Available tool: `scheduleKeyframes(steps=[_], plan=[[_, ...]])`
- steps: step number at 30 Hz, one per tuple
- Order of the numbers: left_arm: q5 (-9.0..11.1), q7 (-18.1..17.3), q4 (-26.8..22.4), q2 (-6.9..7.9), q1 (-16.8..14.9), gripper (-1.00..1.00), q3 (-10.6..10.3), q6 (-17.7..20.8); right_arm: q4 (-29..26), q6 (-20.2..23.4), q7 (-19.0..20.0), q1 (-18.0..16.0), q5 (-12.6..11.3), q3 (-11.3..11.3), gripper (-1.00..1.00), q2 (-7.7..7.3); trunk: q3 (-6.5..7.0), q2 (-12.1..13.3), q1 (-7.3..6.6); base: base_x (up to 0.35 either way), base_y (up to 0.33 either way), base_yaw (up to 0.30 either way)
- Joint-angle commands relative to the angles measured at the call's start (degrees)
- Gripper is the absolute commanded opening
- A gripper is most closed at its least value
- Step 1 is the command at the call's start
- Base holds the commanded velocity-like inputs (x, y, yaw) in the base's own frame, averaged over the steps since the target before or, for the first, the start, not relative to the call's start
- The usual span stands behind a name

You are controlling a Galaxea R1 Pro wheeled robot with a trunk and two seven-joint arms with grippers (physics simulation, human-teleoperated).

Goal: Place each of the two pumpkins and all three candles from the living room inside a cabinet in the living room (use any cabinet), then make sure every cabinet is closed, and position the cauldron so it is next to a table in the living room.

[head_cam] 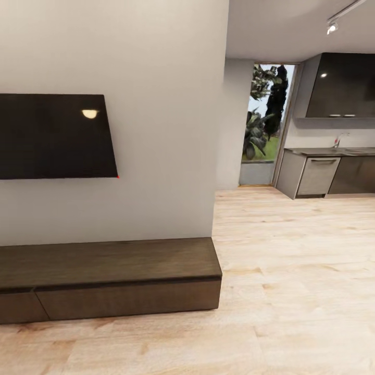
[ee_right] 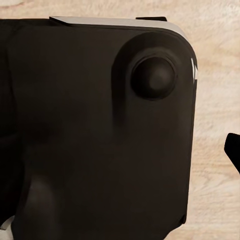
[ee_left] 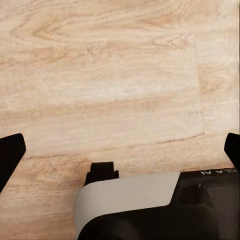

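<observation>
My left gripper (ee_left: 120,150) hangs over bare wood floor (ee_left: 110,75) with its fingertips (ee_left: 10,155) spread wide and nothing between them; the right one I can't judge, since a black robot housing (ee_right: 100,130) blocks that camera. Ahead, the cabinet (head_cam: 112,284) sits against the wall with its drawers apparently shut, under the TV (head_cam: 54,136). Beyond lie the kitchen cupboards (head_cam: 317,174) and a glass door (head_cam: 265,122); driving in carelessly, I could bump the cabinet's corner.

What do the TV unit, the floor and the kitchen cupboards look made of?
TV unit: dark brown wood or veneer, matte, grain streaks along top and drawer fronts.
Floor: pale wood planks or laminate, visible grain and board seams, low sheen.
Kitchen cupboards: dark, smooth, glossy panels, since a light spot reflects in them; lacquer, laminate or glass, cannot tell.
</observation>
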Motion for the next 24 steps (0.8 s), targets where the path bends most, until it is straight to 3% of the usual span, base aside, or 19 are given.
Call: scheduleKeyframes(steps=[1,4,8,12,16,19,22,24], plan=[[-0.13,-0.92,-1.80,0.28,0.06,1.00,0.01,2.35,0.05,-0.21,0.05,-0.03,-0.11,0.00,1.00,0.01,-0.05,-0.03,0.00,0.000,0.000,0.000],[-0.16,-2.05,-5.86,0.65,0.07,1.00,0.63,6.79,0.05,-0.19,0.05,-0.03,-0.11,-0.03,1.00,0.01,-0.05,-0.03,0.00,0.000,0.000,0.000],[-0.31,-2.62,-12.96,0.80,0.40,1.00,3.67,12.43,0.05,-0.21,0.08,-0.03,-0.08,0.05,1.00,0.01,-0.05,-0.03,0.00,0.000,0.000,0.000],[-0.31,-2.98,-20.30,0.81,0.84,1.00,4.53,19.72,0.05,-0.23,0.08,-0.03,-0.06,0.04,1.00,0.07,-0.05,-0.03,0.00,0.000,0.000,0.000],[-0.33,-7.66,-27.73,0.82,0.97,1.00,5.23,27.24,0.02,-1.14,0.09,-0.03,-0.12,0.00,1.00,0.12,-0.05,-0.03,0.00,0.000,0.000,0.000],[-0.51,-11.97,-36.90,0.83,1.00,1.00,6.78,37.62,-0.03,-3.50,0.13,-0.03,-0.13,-0.01,1.00,0.21,-0.05,-0.03,0.00,0.000,0.000,0.000],[-0.47,-13.44,-45.54,0.71,0.92,1.00,7.30,46.57,-0.10,-4.42,-0.02,-0.03,-0.13,-0.06,1.00,0.25,-0.05,-0.03,0.00,0.000,0.000,0.000],[-0.41,-13.77,-49.02,0.58,0.65,1.00,7.50,50.36,-1.95,-4.49,-0.11,-0.15,-0.19,-0.08,1.00,0.27,-0.05,-0.03,0.00,0.000,0.000,0.000]])
